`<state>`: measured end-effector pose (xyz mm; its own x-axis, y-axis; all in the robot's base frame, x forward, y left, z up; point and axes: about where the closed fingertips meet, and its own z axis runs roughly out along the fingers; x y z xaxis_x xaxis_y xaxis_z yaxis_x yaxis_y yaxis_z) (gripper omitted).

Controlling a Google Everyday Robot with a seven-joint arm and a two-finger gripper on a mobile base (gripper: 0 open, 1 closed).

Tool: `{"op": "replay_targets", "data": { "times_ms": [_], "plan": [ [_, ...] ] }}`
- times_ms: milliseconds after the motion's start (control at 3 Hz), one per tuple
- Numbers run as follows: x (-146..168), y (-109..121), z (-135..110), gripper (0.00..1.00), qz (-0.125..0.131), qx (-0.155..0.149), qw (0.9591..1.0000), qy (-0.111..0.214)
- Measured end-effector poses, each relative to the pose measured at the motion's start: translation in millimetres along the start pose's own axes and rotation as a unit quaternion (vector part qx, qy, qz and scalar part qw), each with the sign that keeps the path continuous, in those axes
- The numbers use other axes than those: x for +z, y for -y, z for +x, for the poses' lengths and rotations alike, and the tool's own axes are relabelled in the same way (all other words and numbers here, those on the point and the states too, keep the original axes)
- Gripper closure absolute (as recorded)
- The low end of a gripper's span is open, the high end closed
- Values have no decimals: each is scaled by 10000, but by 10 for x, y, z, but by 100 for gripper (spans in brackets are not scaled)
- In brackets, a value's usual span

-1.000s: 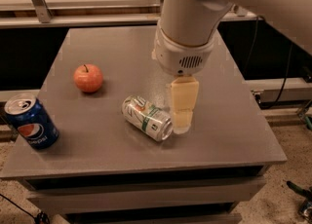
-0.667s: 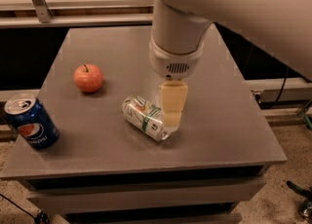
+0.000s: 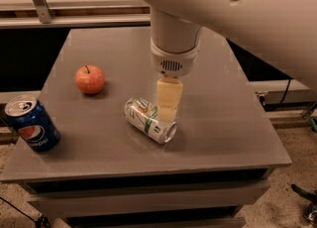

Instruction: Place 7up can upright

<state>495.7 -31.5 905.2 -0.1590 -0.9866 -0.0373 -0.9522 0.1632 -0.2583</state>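
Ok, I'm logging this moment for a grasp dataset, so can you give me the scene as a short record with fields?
surface: grey table
target: 7up can, lying on its side near the table's centre, not yet upright
arm: gripper, pointing down over the 7up can's right part; contact unclear
distractor 1: Pepsi can, upright, at the front left edge
distractor 2: apple, left of centre, apart from both cans
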Motion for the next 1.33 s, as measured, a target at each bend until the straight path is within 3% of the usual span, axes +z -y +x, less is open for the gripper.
{"op": "replay_targets", "data": {
  "times_ms": [333,667,1000,1333],
  "plan": [
    [57,16,-162,0,-199,-133,9993,296],
    [139,-4,-439,0,-652,-51,9955,688],
    [181,-20,-646,0,-966,155,9936,565],
    [178,-62,-685,0,-1031,313,9930,479]
  ]
}}
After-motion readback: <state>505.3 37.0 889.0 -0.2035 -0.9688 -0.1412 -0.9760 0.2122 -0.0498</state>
